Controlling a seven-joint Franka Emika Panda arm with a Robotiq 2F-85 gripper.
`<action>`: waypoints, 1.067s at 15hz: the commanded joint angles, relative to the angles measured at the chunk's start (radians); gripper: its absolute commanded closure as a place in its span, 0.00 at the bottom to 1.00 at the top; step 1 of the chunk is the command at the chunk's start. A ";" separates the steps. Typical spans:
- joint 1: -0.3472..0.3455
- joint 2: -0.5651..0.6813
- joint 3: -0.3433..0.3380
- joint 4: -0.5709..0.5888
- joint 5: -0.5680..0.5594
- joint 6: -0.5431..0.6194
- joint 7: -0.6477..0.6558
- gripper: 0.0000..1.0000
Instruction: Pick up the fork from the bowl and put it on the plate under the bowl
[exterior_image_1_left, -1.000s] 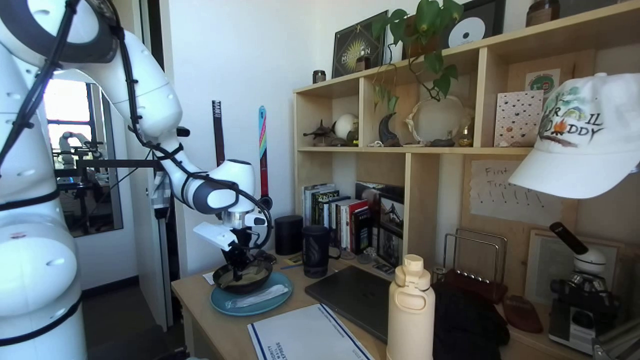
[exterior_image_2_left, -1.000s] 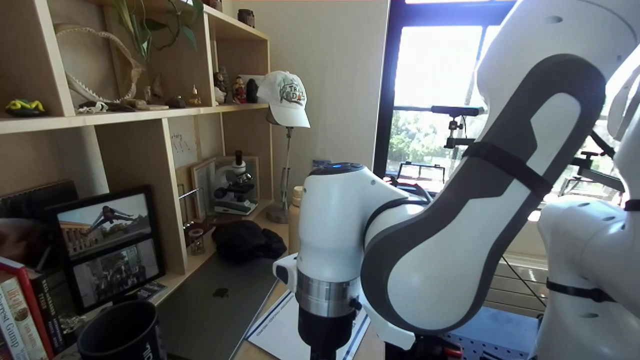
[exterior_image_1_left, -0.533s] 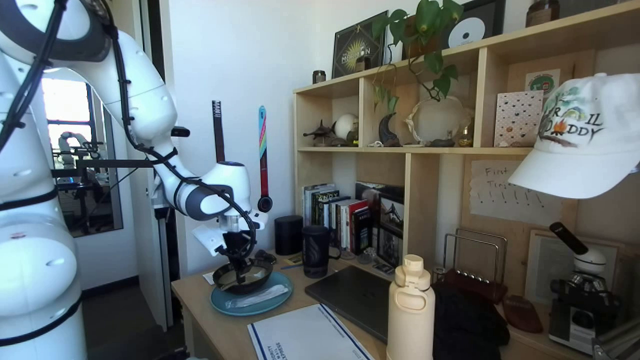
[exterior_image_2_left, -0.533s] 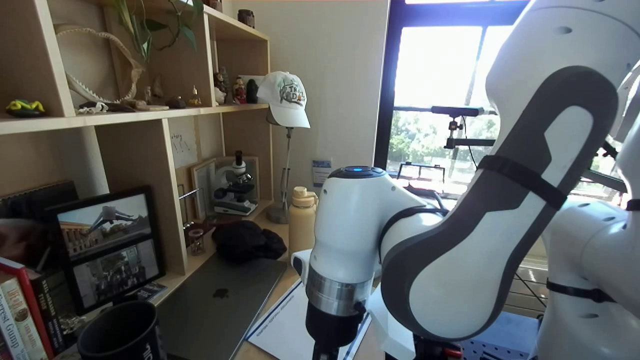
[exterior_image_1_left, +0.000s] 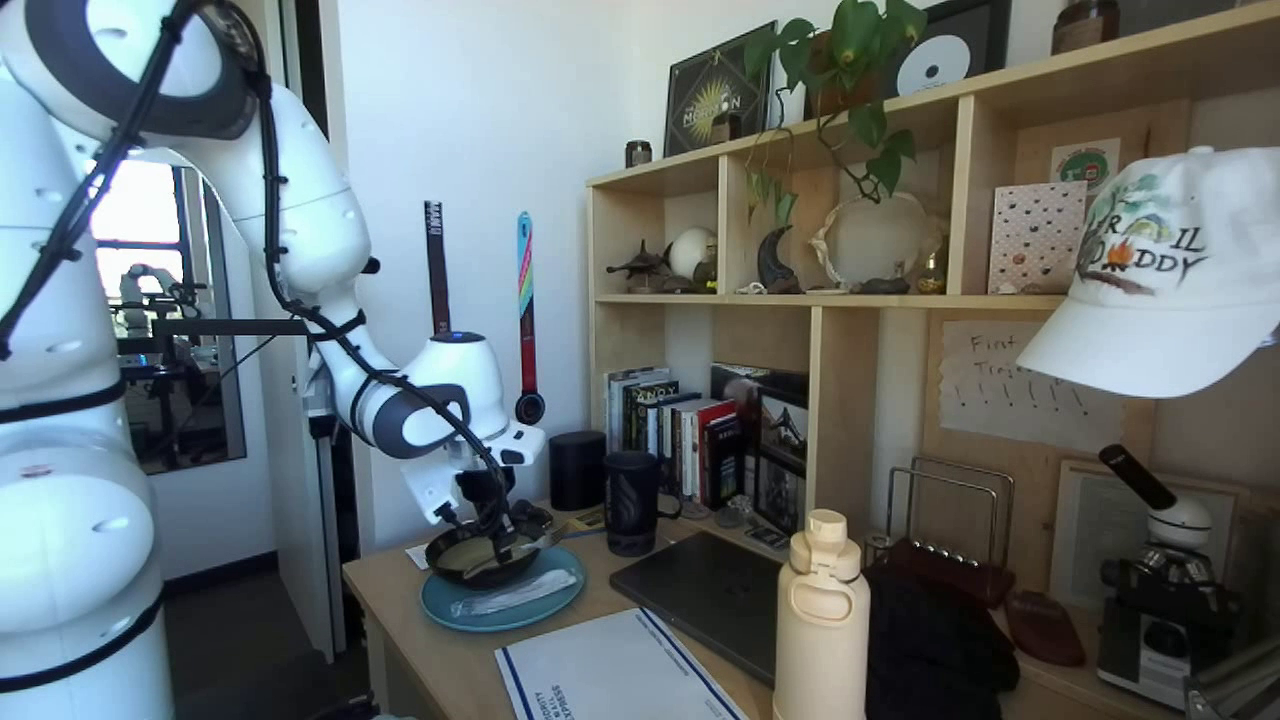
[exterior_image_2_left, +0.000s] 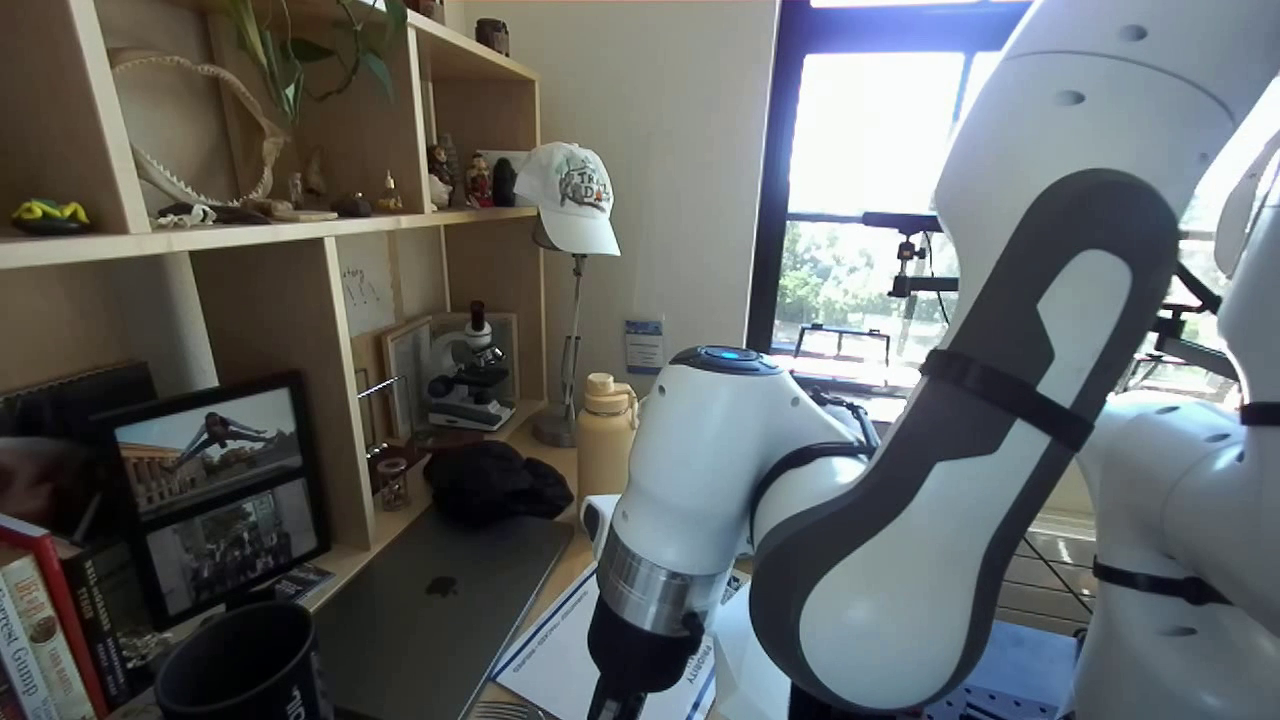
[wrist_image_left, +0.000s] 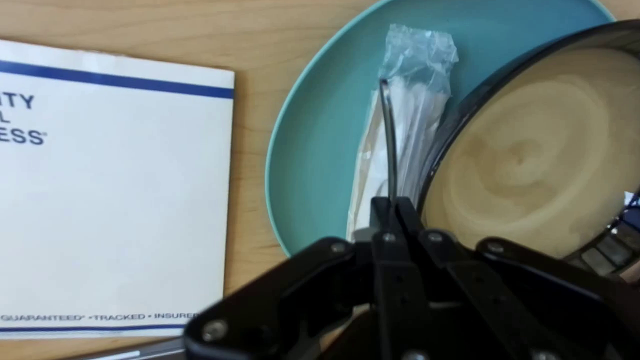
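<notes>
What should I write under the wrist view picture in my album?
Robot fingers grip a fork above a teal plate holding a dark bowl and a wrapped packet.

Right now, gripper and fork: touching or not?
Touching. The wrist view shows the gripper closed on the fork, whose slim metal end juts out from between the fingertips.

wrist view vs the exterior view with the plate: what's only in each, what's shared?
Only in the wrist view: a clear close-up of the fingers closed on the fork, and legible TRACKED print on the mailer.
Only in an exterior view: the shelf, white cap, microscope, cream bottle and dark cup.
Both: the teal plate, dark bowl and wrapped packet, plus mailer, fork and fingers.
</notes>
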 joint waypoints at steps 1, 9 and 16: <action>0.032 0.067 -0.005 0.001 0.089 0.103 -0.014 0.98; 0.042 0.108 0.116 0.023 0.486 0.143 -0.235 0.98; 0.041 0.117 0.111 0.004 0.552 0.132 -0.264 0.98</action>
